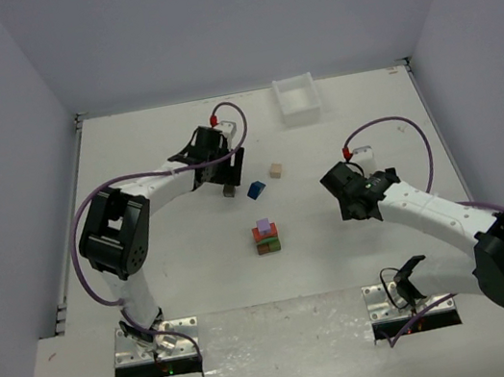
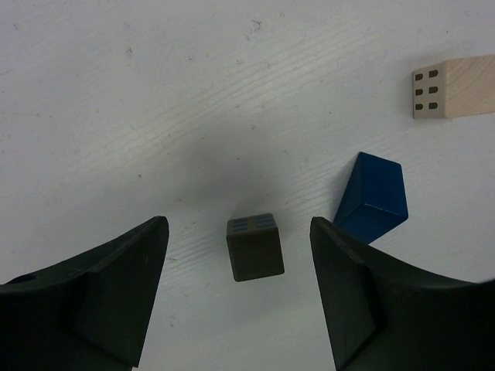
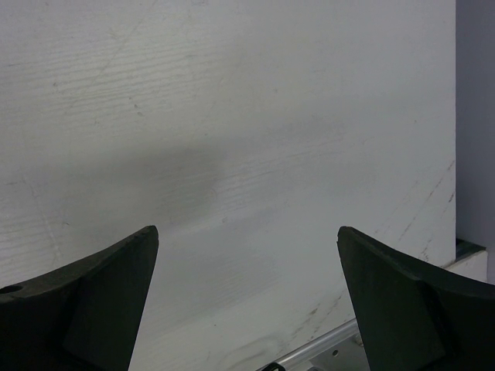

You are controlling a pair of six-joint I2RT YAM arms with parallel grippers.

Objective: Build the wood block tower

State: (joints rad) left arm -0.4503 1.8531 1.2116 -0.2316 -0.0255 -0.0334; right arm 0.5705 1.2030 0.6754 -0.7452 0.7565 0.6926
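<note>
The tower (image 1: 265, 236) stands mid-table: green and brown low, red-orange above, a purple cube on top. A dark olive cube (image 2: 255, 247) sits on the table between the open fingers of my left gripper (image 2: 238, 228), untouched; it also shows in the top view (image 1: 229, 191) just below that gripper (image 1: 231, 175). A blue roof-shaped block (image 2: 373, 197) lies right of the cube, also in the top view (image 1: 256, 189). A beige block (image 2: 456, 86) lies farther off (image 1: 275, 171). My right gripper (image 3: 247, 232) is open and empty over bare table, right of the tower (image 1: 334, 184).
A white plastic tray (image 1: 297, 98) stands at the back of the table. The table's right edge with a metal rail (image 3: 340, 340) shows in the right wrist view. Grey walls enclose the table on three sides.
</note>
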